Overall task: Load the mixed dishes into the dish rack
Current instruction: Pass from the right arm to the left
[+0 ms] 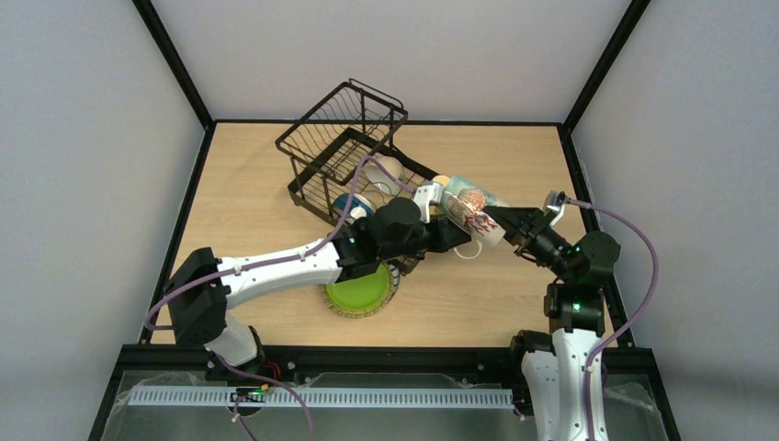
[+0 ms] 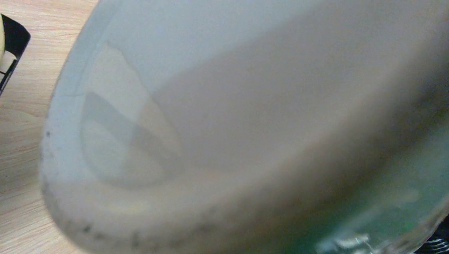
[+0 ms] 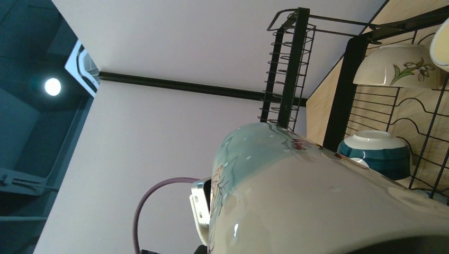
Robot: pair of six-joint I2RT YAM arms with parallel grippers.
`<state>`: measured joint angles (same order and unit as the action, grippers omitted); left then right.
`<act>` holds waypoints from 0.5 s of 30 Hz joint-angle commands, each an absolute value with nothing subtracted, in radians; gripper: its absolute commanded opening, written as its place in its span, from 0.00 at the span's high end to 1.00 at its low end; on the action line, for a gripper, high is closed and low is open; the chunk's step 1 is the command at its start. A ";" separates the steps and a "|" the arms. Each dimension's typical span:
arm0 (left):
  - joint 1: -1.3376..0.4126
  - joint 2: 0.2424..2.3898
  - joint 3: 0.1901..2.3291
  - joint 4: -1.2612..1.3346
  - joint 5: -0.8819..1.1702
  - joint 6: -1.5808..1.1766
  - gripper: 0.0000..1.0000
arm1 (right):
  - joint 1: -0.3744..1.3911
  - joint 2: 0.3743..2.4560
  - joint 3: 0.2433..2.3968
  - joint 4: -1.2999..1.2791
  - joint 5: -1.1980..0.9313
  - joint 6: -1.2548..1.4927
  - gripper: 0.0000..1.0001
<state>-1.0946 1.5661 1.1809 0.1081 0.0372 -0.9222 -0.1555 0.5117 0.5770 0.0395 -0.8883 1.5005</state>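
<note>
Your right tool (image 1: 503,223) pinches the cream mug (image 1: 467,209) by one end, holding it tilted above the counter (image 1: 257,184) beside the dish rack (image 1: 344,138), likely for a handover. Whether your left tool (image 1: 445,235) grips it, I cannot tell.

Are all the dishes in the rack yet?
Not yet. The white bowl and blue bowl already sit in the dish rack. The right pincer holds the cream mug beside the rack; whether the left pincer grips it too, I cannot tell. The green plate waits on the table.
</note>
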 commanded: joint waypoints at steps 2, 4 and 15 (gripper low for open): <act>-1.107 1.479 1.223 0.096 0.004 -0.748 0.98 | -0.170 0.522 0.542 0.020 -0.810 1.514 0.77; -1.107 1.475 1.226 0.083 -0.022 -0.737 0.98 | -0.170 0.522 0.536 0.020 -0.809 1.511 0.72; -1.097 1.451 1.188 0.088 -0.116 -0.718 0.98 | -0.171 0.550 0.492 0.036 -0.806 1.493 0.55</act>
